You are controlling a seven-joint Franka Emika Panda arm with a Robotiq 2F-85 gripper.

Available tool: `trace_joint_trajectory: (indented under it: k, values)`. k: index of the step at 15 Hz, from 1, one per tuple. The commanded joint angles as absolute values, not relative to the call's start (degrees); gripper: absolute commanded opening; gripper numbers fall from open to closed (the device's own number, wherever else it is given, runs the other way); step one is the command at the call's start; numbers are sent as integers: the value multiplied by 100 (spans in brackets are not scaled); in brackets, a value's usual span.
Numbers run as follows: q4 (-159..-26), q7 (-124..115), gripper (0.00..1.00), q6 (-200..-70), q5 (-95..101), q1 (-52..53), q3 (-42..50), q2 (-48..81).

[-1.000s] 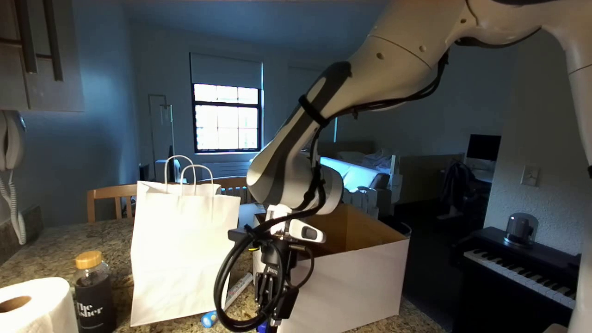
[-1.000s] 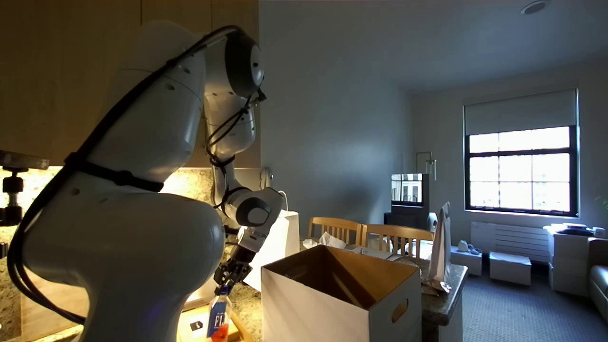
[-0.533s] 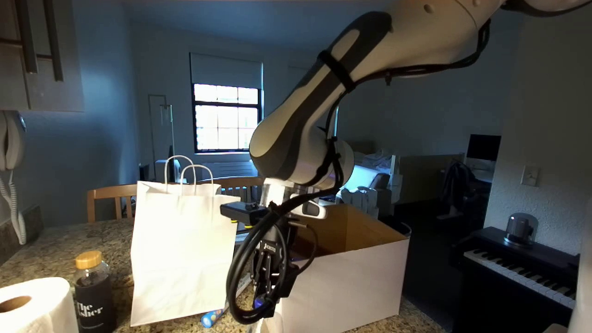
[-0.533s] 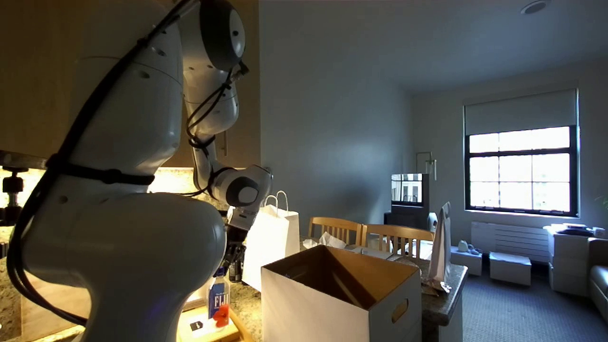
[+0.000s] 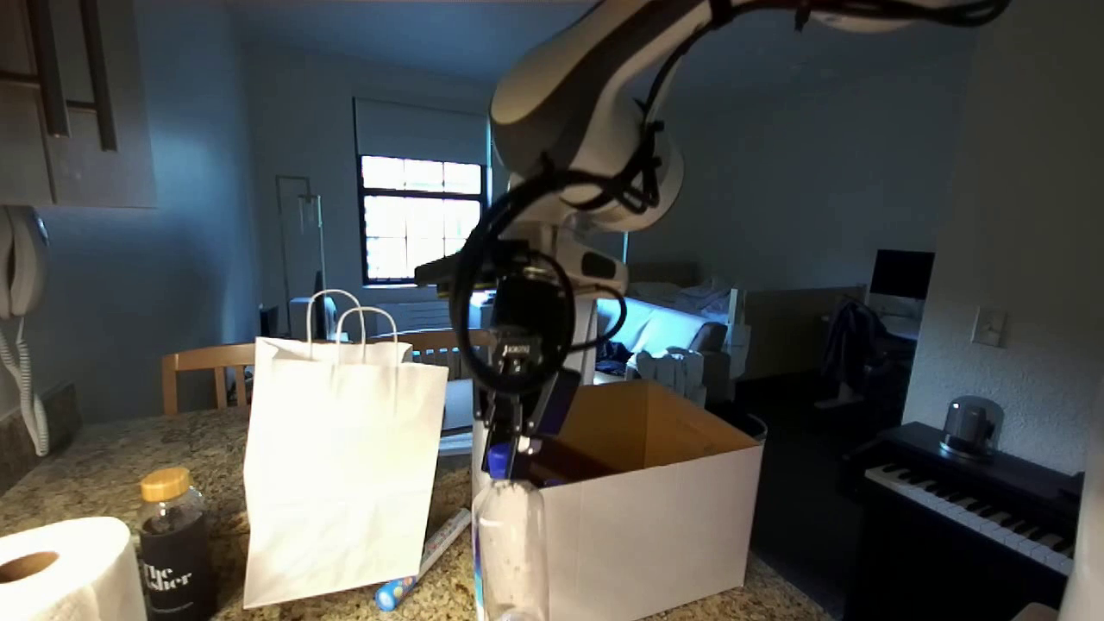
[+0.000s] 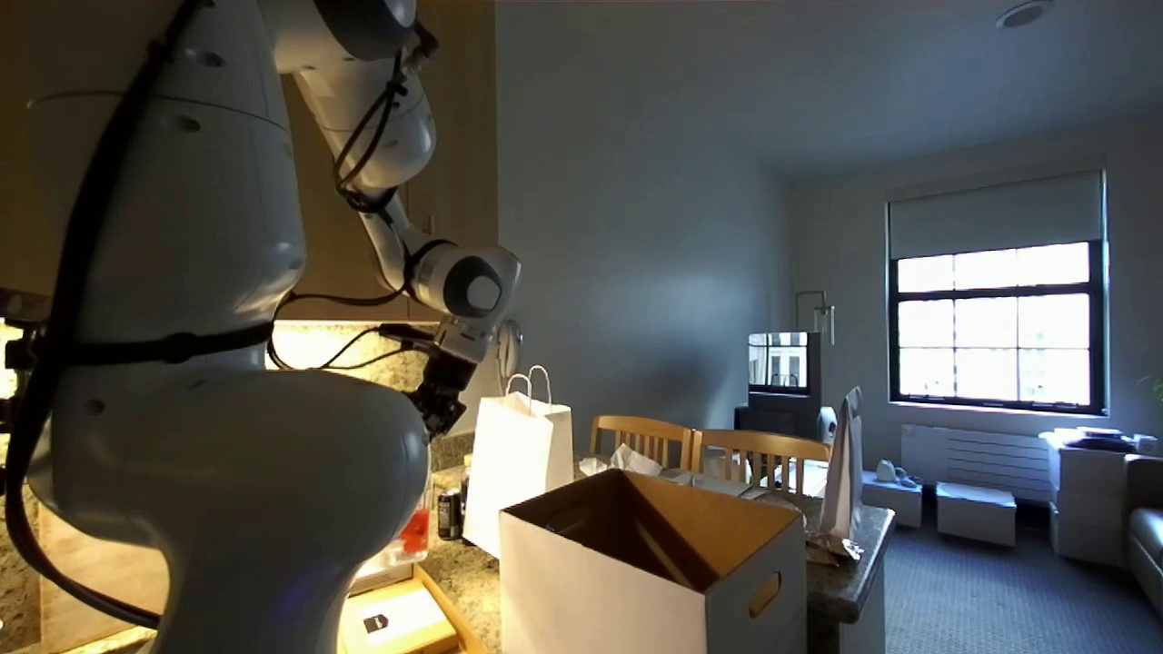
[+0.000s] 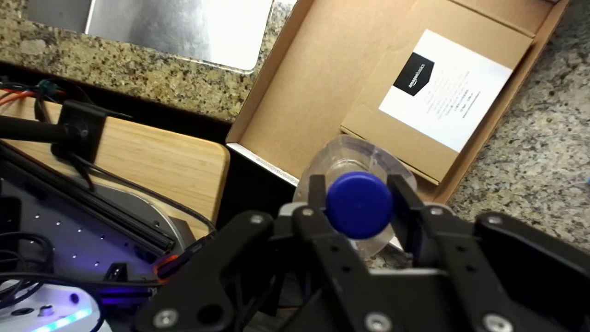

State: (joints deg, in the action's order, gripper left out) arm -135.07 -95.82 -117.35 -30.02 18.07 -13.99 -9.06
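A clear plastic bottle with a blue cap hangs upright from my gripper in an exterior view, in front of the white box; its base is cut off by the frame edge. From the wrist view I look straight down on the blue cap, which sits between the two black fingers. The gripper is shut on it, one finger at each side. Another exterior view shows only a strip of the bottle with its red print, the rest hidden behind the arm.
An open white box stands beside the bottle, and a white paper bag to its left. A blue tube, a dark bottle and a paper roll are on the counter. Below lies a cardboard tray holding a smaller box.
The arm has risen, lifting the bottle by its cap; the bottle has come up from below in front of the white box. The box and bag have stayed put.
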Motion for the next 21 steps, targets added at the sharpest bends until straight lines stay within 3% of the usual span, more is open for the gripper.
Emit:
trace_joint_trajectory:
  k: [1, 14, 21]
  values:
    - [-13365, -9510, 14, -11126, -3022, 1465, -1222, -1674]
    - [-12702, -8583, 14, -10473, -2561, -51, 19, -1844]
    - [-12298, -8116, 14, -10610, -2333, -677, 587, -699]
